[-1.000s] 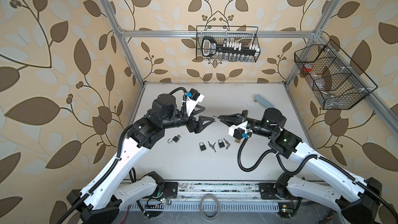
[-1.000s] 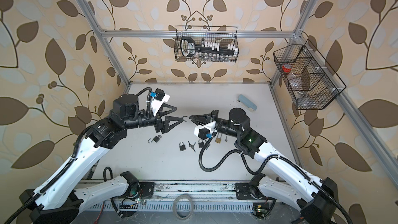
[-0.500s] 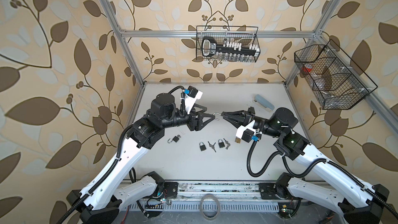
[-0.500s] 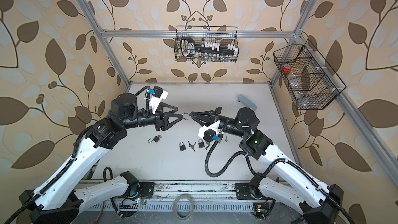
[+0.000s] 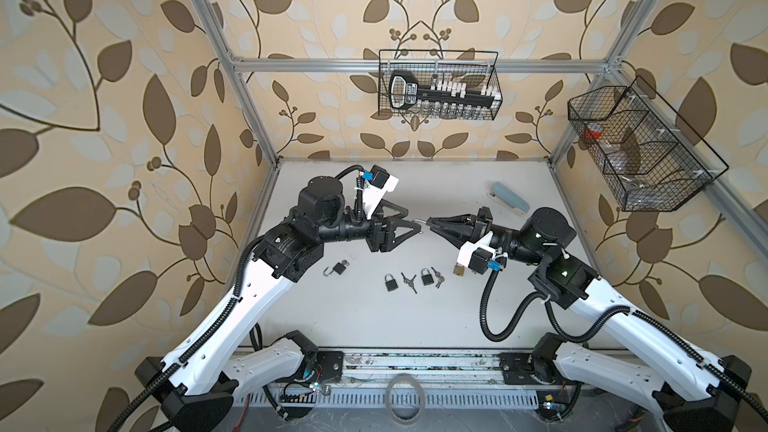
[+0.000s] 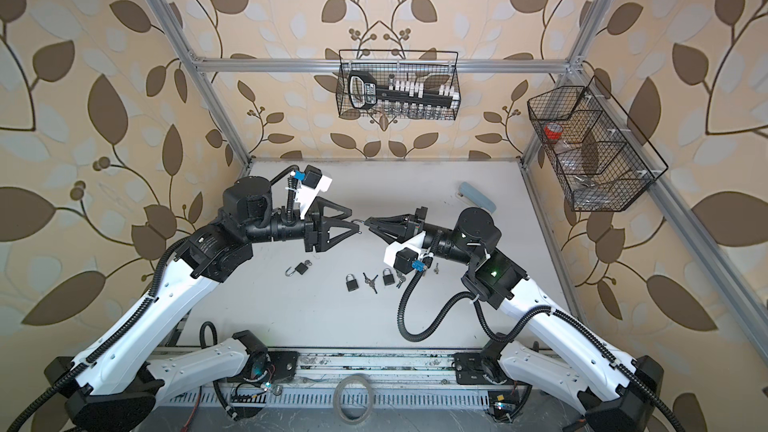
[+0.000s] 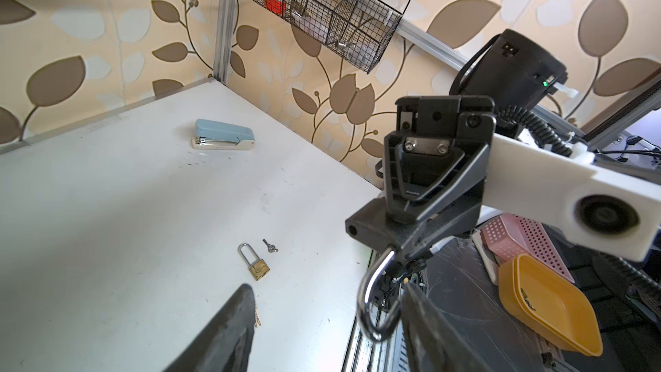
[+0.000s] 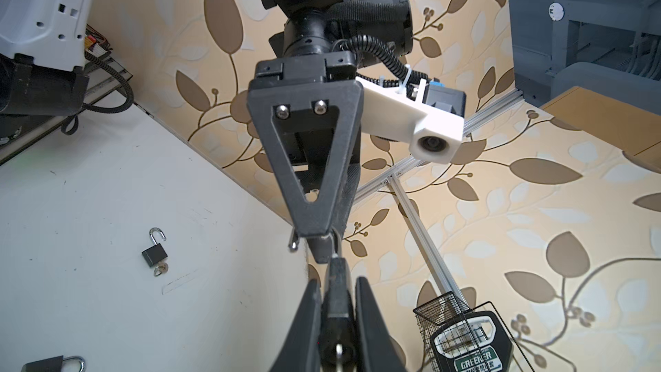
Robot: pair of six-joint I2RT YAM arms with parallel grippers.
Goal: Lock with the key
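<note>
Padlock (image 8: 336, 289) is held mid-air above the counter (image 5: 353, 317), body clamped in the right jaws, long axis 3-to-9 in both top views. Its shackle (image 7: 362, 298) points to 9 o'clock, lying between the left jaws, which stand open.

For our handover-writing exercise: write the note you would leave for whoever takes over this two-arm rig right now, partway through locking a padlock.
Right gripper: shut on the black padlock, held above the table.
Left gripper: jaws open either side of that padlock's open shackle, not gripping it.
On the table: an open black padlock, two shut black padlocks, a brass padlock, loose keys.
Done: padlock lifted and presented between the arms.
Left: probably press the shackle shut; whether a key sits in the held lock is unclear.
</note>
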